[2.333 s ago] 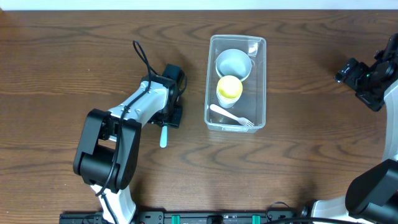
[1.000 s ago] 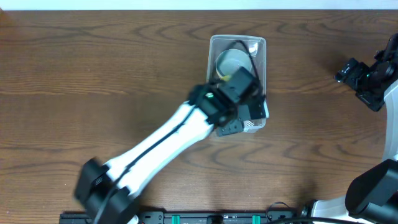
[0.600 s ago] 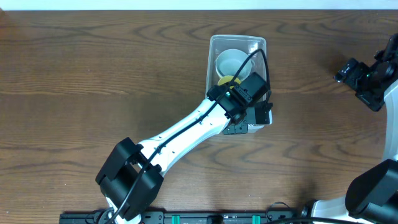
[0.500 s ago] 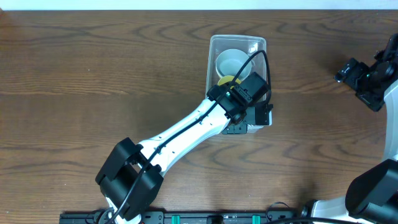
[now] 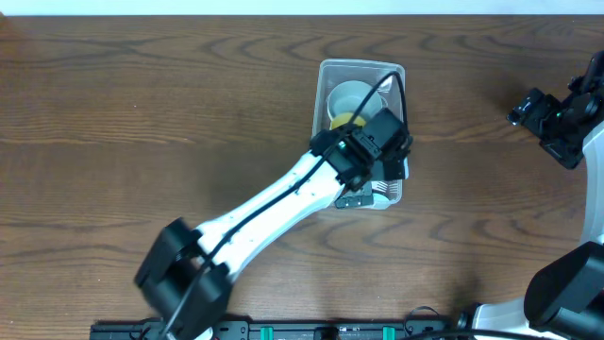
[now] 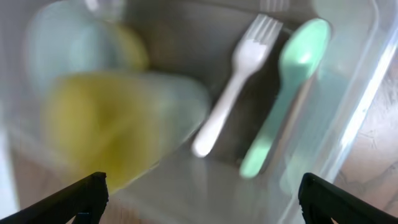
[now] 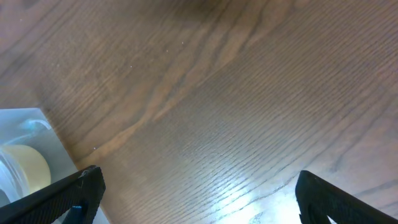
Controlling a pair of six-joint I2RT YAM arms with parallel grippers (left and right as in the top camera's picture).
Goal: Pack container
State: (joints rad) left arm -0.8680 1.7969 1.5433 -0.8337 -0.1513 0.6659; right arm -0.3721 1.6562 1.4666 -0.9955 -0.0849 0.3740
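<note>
The clear container [image 5: 320, 94] stands right of the table's middle and holds a white bowl [image 5: 345, 93] and a yellow cup [image 5: 341, 120]. In the left wrist view a white fork [image 6: 233, 93] and a mint green spoon [image 6: 283, 93] lie side by side on its floor, beside the blurred yellow cup [image 6: 99, 124]. My left gripper [image 6: 199, 205] hovers over the container's near end [image 5: 387, 172], open with nothing between its fingers. My right gripper [image 7: 205, 199] is open above bare wood, far right [image 5: 543, 118] of the container.
The left arm stretches diagonally from the front left across the table to the container. A corner of the container [image 7: 25, 124] shows at the left edge of the right wrist view. The right arm's base sits at the front right corner.
The left gripper has opened over the container and the mint spoon now lies loose beside the fork. The left arm has moved up and across to the container. The right arm has not moved.
</note>
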